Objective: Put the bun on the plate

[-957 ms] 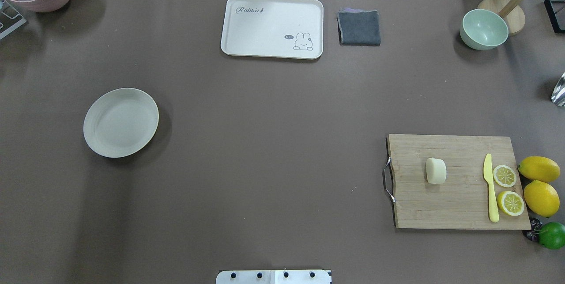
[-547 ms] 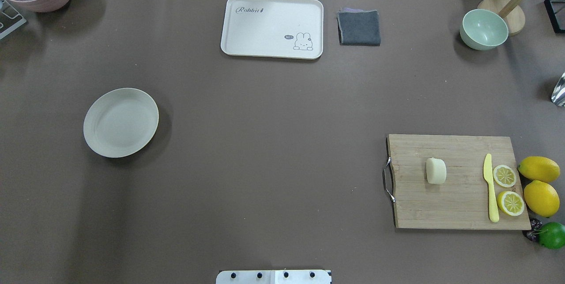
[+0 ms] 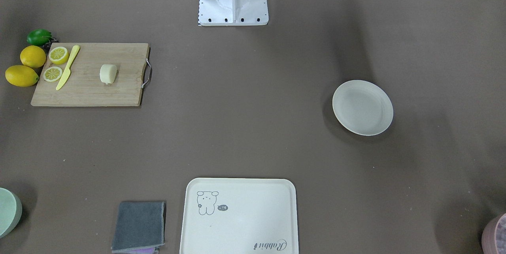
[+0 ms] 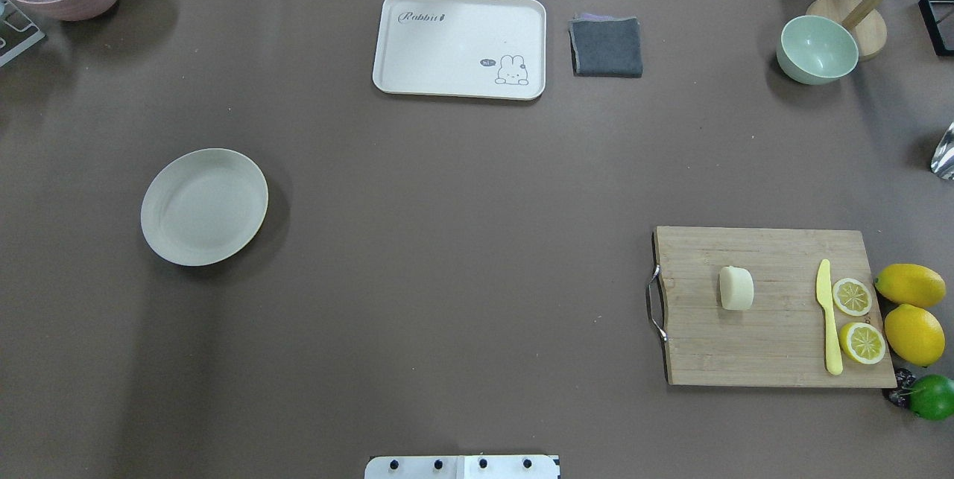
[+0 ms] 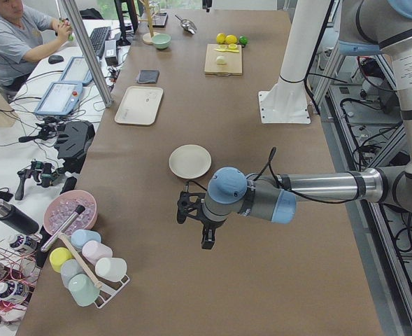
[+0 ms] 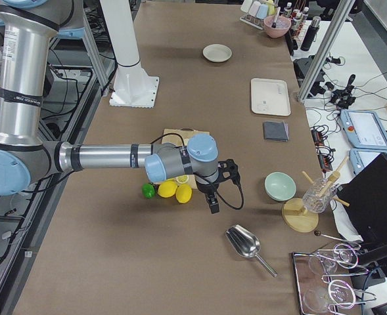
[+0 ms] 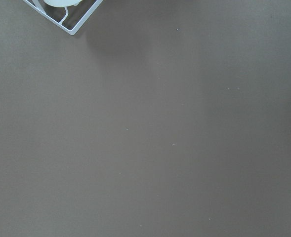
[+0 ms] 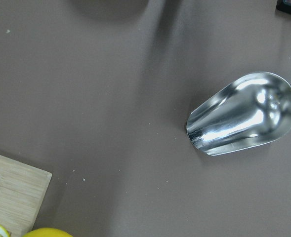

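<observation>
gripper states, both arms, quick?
Left gripper: wide open; it holds nothing.
Right gripper: wide open, holding nothing. The bun lies on the cutting board.

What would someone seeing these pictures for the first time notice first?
Probably the wooden cutting board on the robot's right side of the brown table, with the pale bun lying alone near its middle. A yellow knife and two lemon halves lie at its outer edge, with whole lemons just beyond. Next comes the bare off-white plate, far across on the robot's left.
</observation>
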